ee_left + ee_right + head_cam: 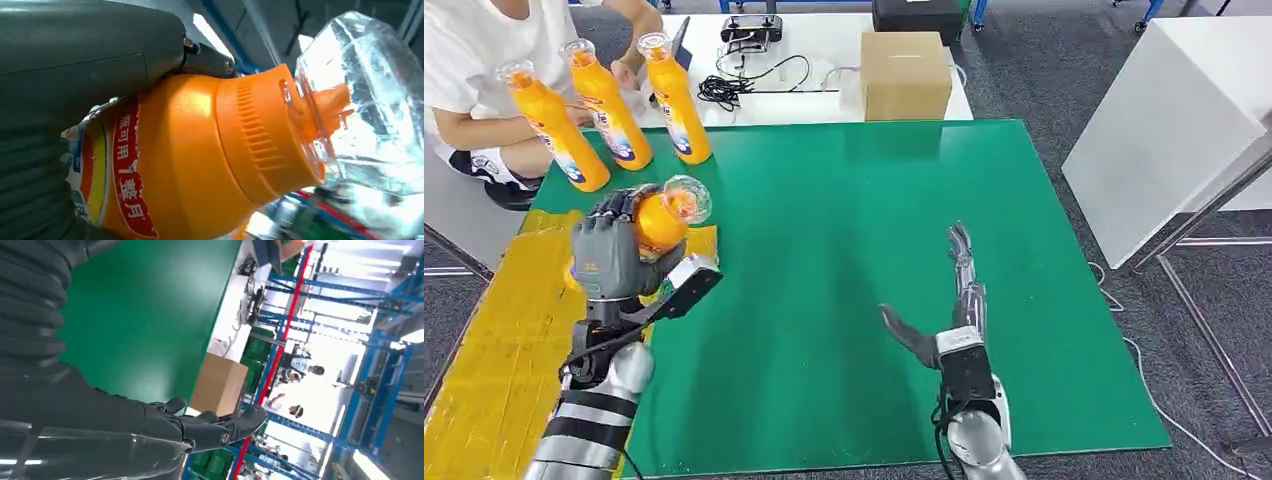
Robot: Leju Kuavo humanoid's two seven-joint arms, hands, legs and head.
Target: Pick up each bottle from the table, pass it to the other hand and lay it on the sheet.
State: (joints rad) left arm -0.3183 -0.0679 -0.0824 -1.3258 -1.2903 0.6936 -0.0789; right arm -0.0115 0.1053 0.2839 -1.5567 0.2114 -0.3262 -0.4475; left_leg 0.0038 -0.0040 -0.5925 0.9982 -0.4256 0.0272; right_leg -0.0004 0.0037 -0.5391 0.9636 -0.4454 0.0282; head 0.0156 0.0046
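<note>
The left hand (616, 258) holds an orange bottle (664, 218) tight, up above the yellow sheet (499, 340). The right hand (952, 300) has its fingers spread, holding nothing. Three bottles (609, 105) stand beyond the sheet on the green worktop (844, 250).

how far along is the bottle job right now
Nothing lies on the yellow sheet yet. In hand: the left hand grips one orange bottle lifted off the table, while the right hand is open above the green mat, not yet receiving it. Left: this handover and three standing bottles.
</note>
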